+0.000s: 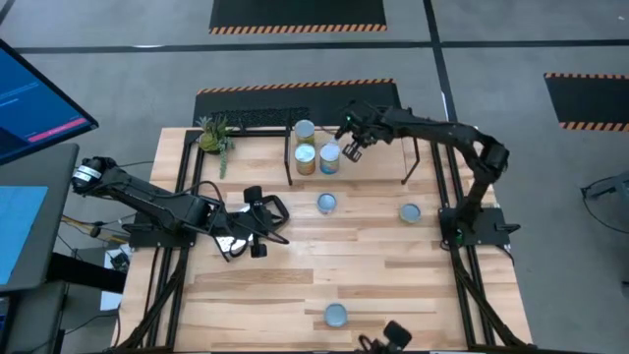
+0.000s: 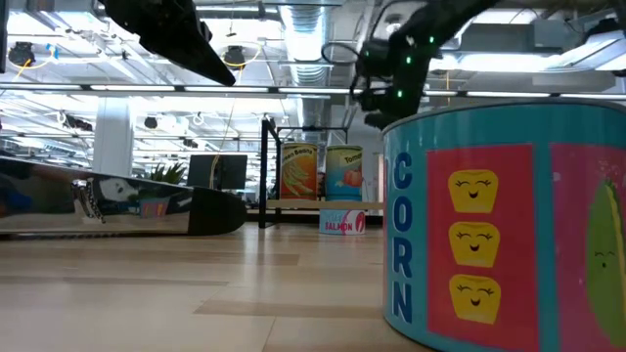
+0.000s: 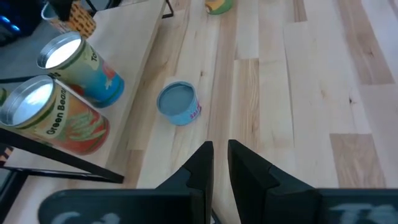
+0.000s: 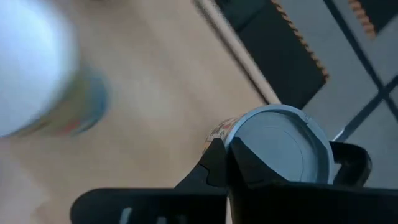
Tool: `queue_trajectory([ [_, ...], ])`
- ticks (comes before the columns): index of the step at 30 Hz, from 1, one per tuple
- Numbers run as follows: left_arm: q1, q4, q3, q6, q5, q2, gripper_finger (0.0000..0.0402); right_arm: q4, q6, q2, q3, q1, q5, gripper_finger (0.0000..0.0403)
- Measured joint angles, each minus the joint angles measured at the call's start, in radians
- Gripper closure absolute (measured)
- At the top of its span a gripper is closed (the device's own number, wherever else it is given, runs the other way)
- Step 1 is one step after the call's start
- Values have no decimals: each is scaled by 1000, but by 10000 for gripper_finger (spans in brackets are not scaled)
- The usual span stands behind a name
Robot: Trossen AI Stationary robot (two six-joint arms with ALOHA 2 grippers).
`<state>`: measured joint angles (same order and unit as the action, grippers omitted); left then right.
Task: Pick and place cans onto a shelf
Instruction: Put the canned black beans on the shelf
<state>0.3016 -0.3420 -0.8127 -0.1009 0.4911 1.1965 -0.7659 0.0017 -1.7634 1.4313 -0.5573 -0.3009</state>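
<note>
Shelf [image 1: 378, 149]: can [image 4: 283, 144] under R gripper [image 1: 351, 147].

I count seven cans: four standing on the shelf [image 1: 393, 147], at [image 1: 304, 130] and [image 1: 306, 157]; one [image 1: 330, 156] of them under my right hand [image 1: 351, 147]; three on the worktop [image 1: 295, 285], at [image 1: 326, 204], [image 1: 411, 212] and [image 1: 335, 315]. One shelf. One small plant [image 1: 214, 136]. Two arms, each with one hand; my left hand [image 1: 263, 224] carries nothing.

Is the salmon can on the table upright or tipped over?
Upright. The salmon can shows its round top to the high view, and in the low view it stands on its base below the shelf, label level.
</note>
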Motion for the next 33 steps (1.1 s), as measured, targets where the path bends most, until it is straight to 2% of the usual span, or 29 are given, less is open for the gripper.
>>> queue_trajectory([
  [8, 0, 1, 0, 3, 17, 0, 363, 98, 66, -86, 2, -83, 185, 399],
  [12, 0, 1, 0, 3, 21, 0, 363, 136, 67, -104, 4, -78, 194, 393],
  [20, 0, 0, 0, 3, 21, 0, 363, 146, 79, -98, 2, -65, 201, 347],
  [30, 0, 0, 0, 3, 21, 0, 363, 149, 78, -96, 2, -63, 198, 342],
  [33, 0, 0, 0, 3, 21, 0, 363, 103, 71, -96, 26, -63, 198, 342],
])
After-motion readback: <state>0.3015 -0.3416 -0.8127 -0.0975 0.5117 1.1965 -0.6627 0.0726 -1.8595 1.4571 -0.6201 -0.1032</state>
